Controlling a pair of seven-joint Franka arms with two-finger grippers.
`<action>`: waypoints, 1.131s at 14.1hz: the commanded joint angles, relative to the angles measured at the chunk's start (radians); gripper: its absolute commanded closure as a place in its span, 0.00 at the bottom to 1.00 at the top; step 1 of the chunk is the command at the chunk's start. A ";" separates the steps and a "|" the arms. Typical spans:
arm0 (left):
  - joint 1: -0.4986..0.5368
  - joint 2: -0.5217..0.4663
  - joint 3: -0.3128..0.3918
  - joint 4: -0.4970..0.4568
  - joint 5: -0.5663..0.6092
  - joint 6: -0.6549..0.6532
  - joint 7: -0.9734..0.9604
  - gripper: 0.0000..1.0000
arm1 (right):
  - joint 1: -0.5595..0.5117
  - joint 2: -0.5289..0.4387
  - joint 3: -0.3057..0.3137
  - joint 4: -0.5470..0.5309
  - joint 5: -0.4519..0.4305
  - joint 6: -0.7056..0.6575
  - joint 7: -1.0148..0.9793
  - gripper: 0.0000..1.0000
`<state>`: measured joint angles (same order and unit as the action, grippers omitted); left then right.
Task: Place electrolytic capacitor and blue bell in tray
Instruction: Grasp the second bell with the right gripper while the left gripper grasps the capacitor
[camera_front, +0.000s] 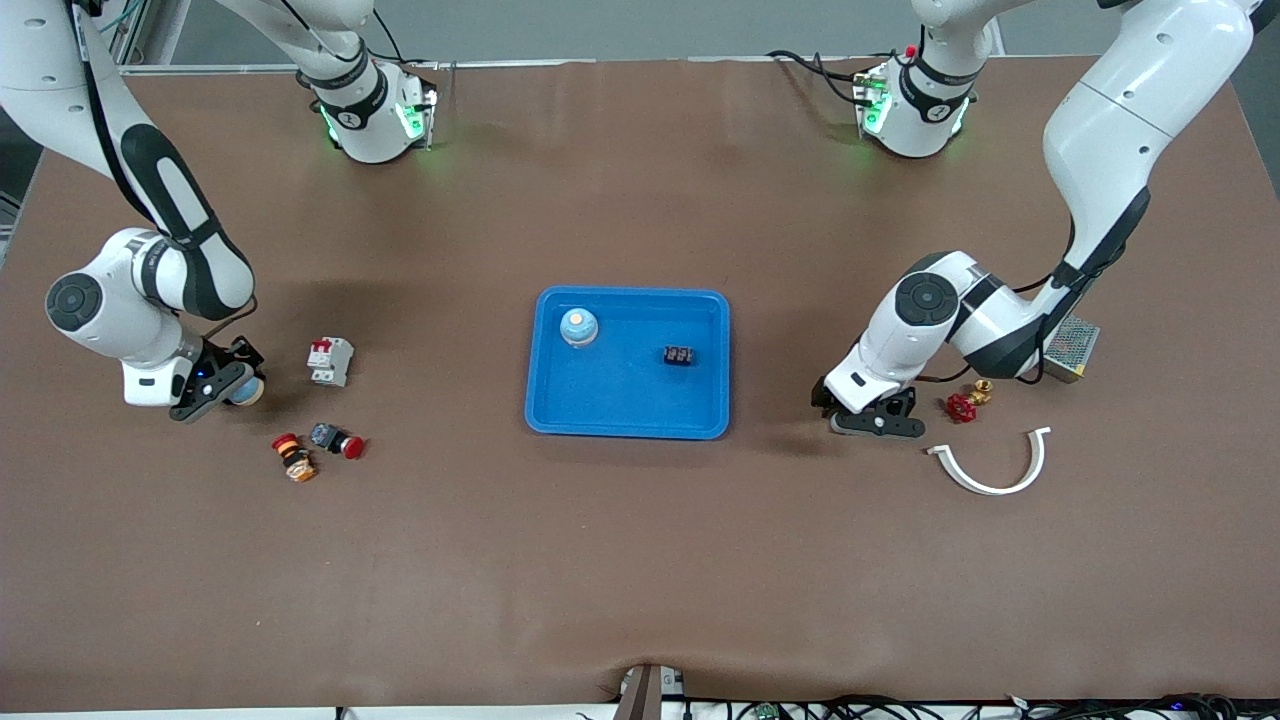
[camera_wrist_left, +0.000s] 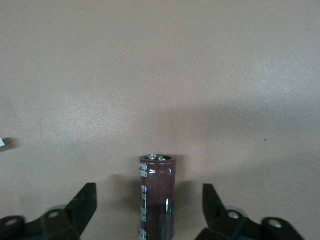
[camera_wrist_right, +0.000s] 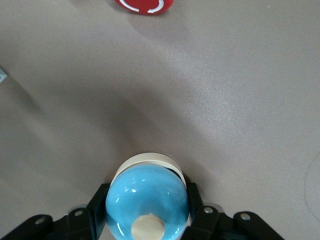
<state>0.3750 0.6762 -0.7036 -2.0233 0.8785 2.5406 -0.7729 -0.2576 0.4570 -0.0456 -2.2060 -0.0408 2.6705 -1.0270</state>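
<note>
The blue tray (camera_front: 628, 410) lies mid-table. In it are a blue bell (camera_front: 579, 326) with a cream button and a small black part (camera_front: 680, 355). My right gripper (camera_front: 215, 385) is low at the right arm's end of the table, shut on a second blue bell (camera_front: 246, 390). In the right wrist view this bell (camera_wrist_right: 147, 200) fills the gripper (camera_wrist_right: 146, 205), with a finger against each side. My left gripper (camera_front: 875, 420) is low over the table at the left arm's end and hides the capacitor there. In the left wrist view the dark brown capacitor (camera_wrist_left: 156, 195) lies on its side between the open fingers (camera_wrist_left: 82, 205), untouched.
A white circuit breaker (camera_front: 331, 360) and two red push buttons (camera_front: 338, 440) (camera_front: 294, 457) lie near the right gripper; one red button (camera_wrist_right: 144, 4) shows in the right wrist view. A red valve handle (camera_front: 962, 406), a white curved piece (camera_front: 995, 468) and a metal box (camera_front: 1070, 345) lie near the left gripper.
</note>
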 joint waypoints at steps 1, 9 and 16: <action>0.015 0.000 -0.013 -0.011 0.020 0.013 -0.054 1.00 | -0.022 -0.009 0.021 0.011 -0.013 -0.009 0.005 0.66; 0.005 0.000 -0.013 -0.009 0.020 0.012 -0.175 1.00 | 0.047 -0.073 0.029 0.241 -0.002 -0.397 0.097 0.66; 0.015 -0.041 -0.056 -0.008 -0.019 -0.002 -0.509 1.00 | 0.248 -0.129 0.030 0.433 0.010 -0.704 0.511 0.66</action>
<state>0.3768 0.6714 -0.7274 -2.0177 0.8765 2.5424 -1.1895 -0.0613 0.3359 -0.0105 -1.8136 -0.0389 2.0195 -0.6278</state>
